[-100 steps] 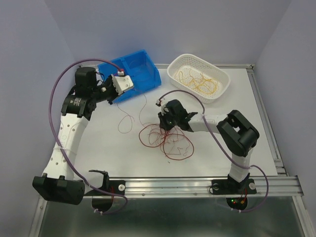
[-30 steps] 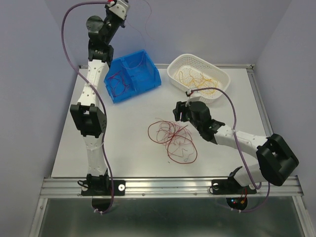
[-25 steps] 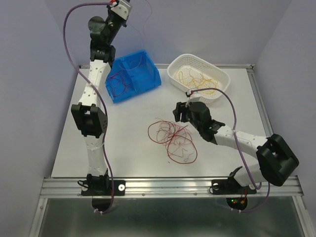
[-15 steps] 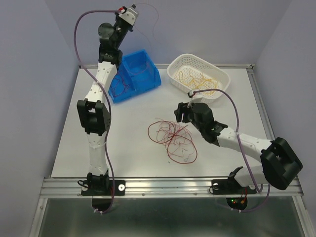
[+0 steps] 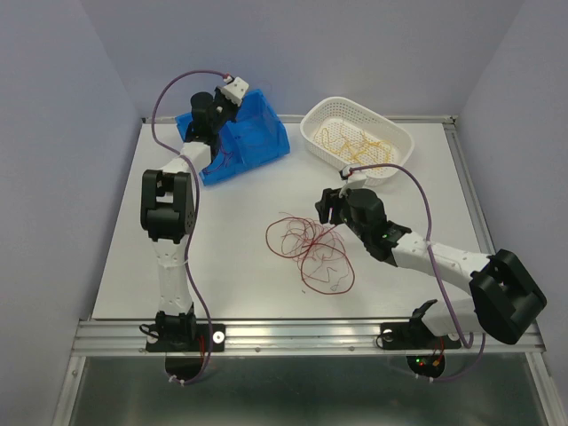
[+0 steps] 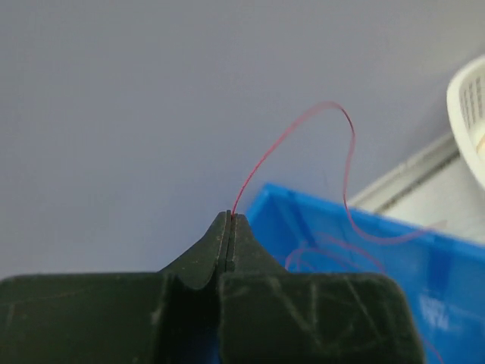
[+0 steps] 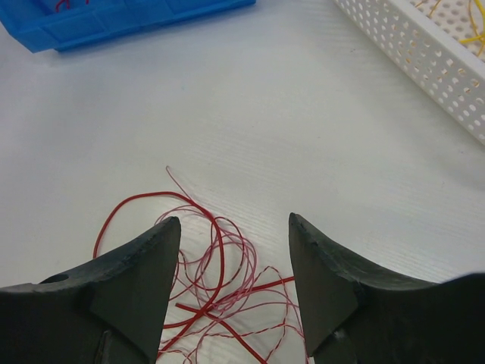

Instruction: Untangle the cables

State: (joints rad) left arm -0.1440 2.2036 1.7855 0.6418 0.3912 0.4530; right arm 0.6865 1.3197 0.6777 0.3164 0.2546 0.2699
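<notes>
Left gripper [image 6: 229, 220]: its two fingers are pinched tight on one thin red wire [image 6: 303, 125].
Held wire's path: it comes out at the tips, goes up and away, bends over, then drops down.
Where it lands: in the blue bin [image 6: 356, 235], just below and in front of this gripper.
Right gripper [image 7: 235, 227]: its fingers are wide apart and hold nothing.
Red pile [image 7: 204, 265]: it lies flat on the table [image 7: 303, 136], right under the right gripper's tips and back toward its arm.
Nearer arm: the right one; the left gripper is far off, over by the bin.
Pile's shape: a round, messy bunch of loops with no clear long way.
Loose end: one thin tip pokes out ahead and to the left of the fingers.
Yellow wires [image 5: 355, 140]: they lie in the white basket [image 7: 424, 53], ahead and to the right of the right gripper.
My guess: the right gripper needs to go almost straight down to reach a loop.
</notes>
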